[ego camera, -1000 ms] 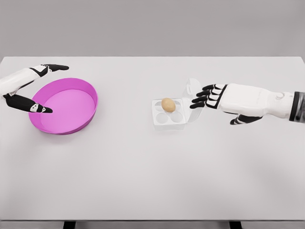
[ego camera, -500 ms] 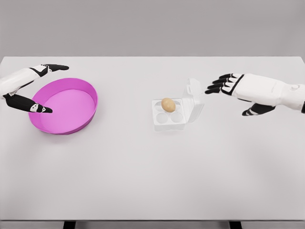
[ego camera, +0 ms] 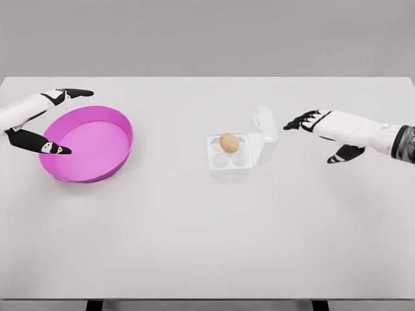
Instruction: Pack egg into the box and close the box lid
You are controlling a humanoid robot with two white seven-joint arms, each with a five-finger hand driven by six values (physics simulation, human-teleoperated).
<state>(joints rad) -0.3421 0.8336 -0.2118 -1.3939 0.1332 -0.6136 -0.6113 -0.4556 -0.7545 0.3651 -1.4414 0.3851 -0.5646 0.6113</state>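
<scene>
- Since the earlier frames the right hand (ego camera: pixel 322 126) has drawn back to the right and away from the lid (ego camera: pixel 265 134), which now stands more upright than it did a second ago; the egg, the bowl and the left hand look unchanged.
- Just right of the frame's centre, the egg (ego camera: pixel 228 142) sits in the upper right cup of the white box (ego camera: pixel 229 157); the other three cups hold nothing.
- Hinged along the box's right edge, the lid stands open, tilted up and leaning to the right.
- To the right of the lid and clear of it, the right hand has its fingers stretched out and loosely spread toward the lid, thumb hanging below, holding nothing.
- At the left of the frame a pink bowl (ego camera: pixel 119 155) rests on the white table (ego camera: pixel 207 246), well apart from the box.
- At the far left edge, the left hand (ego camera: pixel 32 123) straddles the bowl's left rim, fingers wide apart and holding nothing.
</scene>
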